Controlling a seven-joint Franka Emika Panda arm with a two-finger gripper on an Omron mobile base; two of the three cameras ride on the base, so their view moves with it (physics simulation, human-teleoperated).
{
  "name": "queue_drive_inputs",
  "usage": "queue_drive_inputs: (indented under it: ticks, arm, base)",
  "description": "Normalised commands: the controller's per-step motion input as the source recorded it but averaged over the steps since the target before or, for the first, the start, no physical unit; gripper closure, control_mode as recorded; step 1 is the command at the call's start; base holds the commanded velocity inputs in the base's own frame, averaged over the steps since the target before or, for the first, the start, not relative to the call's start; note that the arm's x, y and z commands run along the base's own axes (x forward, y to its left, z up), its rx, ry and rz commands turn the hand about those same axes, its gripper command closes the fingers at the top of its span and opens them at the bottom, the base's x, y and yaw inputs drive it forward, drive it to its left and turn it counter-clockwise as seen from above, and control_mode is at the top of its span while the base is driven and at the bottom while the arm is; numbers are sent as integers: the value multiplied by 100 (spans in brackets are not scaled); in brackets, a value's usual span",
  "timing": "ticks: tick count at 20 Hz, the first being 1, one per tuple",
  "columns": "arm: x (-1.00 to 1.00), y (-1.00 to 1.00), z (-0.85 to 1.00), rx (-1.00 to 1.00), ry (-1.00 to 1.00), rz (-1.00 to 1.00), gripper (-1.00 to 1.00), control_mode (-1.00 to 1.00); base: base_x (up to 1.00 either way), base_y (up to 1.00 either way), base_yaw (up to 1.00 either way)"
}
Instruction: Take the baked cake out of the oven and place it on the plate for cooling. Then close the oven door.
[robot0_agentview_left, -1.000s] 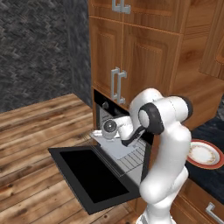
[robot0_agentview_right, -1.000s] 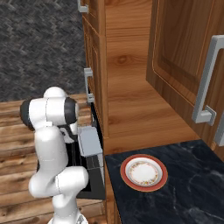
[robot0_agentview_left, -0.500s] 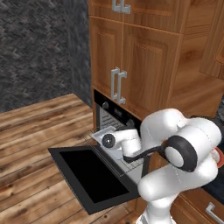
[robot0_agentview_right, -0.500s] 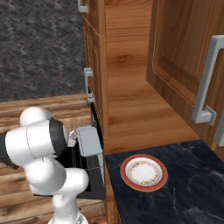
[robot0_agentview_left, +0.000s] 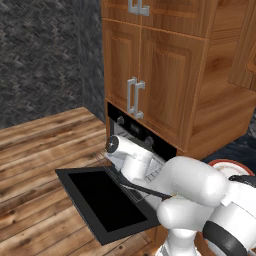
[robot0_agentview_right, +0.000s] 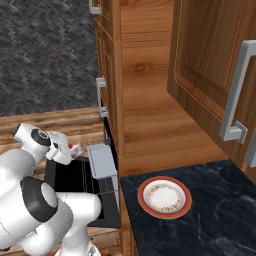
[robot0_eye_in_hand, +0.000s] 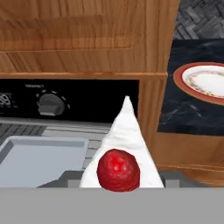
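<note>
In the hand view the cake, a white wedge with a red dot, sits right in front of the camera, and my gripper is shut on it; the fingertips are hidden behind it. From the right base view, the gripper hangs above the open oven door, just outside the oven. The red-rimmed plate lies bare on the dark counter to the right, also visible as the plate at the hand view's upper right. The oven door lies flat and open.
A grey metal tray rests on the pulled-out wire rack, below a round oven knob. A wooden cabinet side panel stands between the oven and the black marble counter. Wooden cabinet doors rise above the oven.
The arm has folded down low, its elbow swinging sideways and toward the camera. The hand with the cake has drawn slightly back from the oven opening. The grip is unchanged.
</note>
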Motion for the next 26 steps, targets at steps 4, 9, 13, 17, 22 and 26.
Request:
queue_drive_inputs:
  ticks: [4,9,13,17,22,26]
  arm:
    - [-43,-7,49,1,0,-45,100,-100]
    - [-49,-46,23,5,-4,-34,100,-100]
    - [-31,-73,11,9,-6,-25,100,-100]
    - [-8,-78,7,11,-2,-16,100,-100]
    - [-1,-71,13,14,0,-9,100,-100]
    - [0,-69,19,15,0,-4,100,-100]
  base:
    - [0,0,0]
    - [0,0,0]
    - [0,0,0]
    - [0,0,0]
    - [0,0,0]
    - [0,0,0]
